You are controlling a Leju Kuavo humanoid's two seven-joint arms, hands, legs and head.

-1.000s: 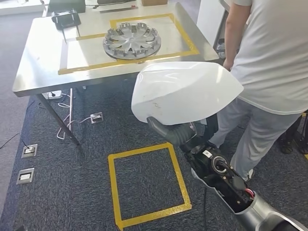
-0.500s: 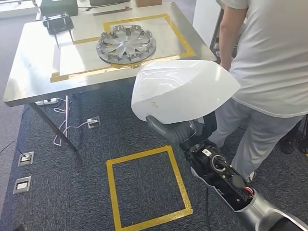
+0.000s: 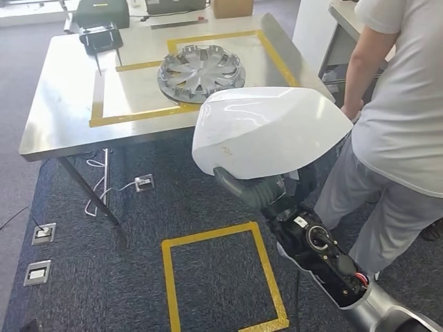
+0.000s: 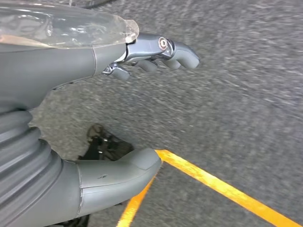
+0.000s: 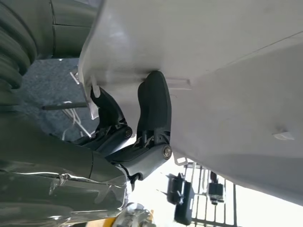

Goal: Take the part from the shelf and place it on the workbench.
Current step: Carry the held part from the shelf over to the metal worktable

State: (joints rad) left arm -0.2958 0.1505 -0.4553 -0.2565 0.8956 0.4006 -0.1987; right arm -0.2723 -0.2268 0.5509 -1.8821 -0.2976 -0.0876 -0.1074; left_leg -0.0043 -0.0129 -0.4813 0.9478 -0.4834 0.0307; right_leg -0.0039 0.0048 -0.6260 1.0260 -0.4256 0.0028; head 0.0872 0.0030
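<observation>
A big white curved shell part [image 3: 269, 131] hangs in the air in front of me, just short of the workbench's [image 3: 57, 104] near edge. My right hand [image 3: 256, 190] grips it from underneath. In the right wrist view dark fingers [image 5: 153, 106] press against the part's pale underside [image 5: 221, 71]. The steel workbench carries a yellow taped rectangle, and a silver hubcap [image 3: 201, 71] lies on it. My left hand [image 4: 64, 71] hangs over the grey carpet, fingers apart, holding nothing.
A person [image 3: 402, 104] in a white shirt stands close on the right, beside the bench's corner. A yellow taped square [image 3: 167, 277] marks the carpet below. Floor sockets [image 3: 43, 234] and cables [image 3: 99, 187] lie under the bench. Black devices [image 3: 102, 31] sit at its far edge.
The whole picture has shifted: the camera has moved, so the workbench and the floor square now stand further right. The white part stays in my right hand's grip.
</observation>
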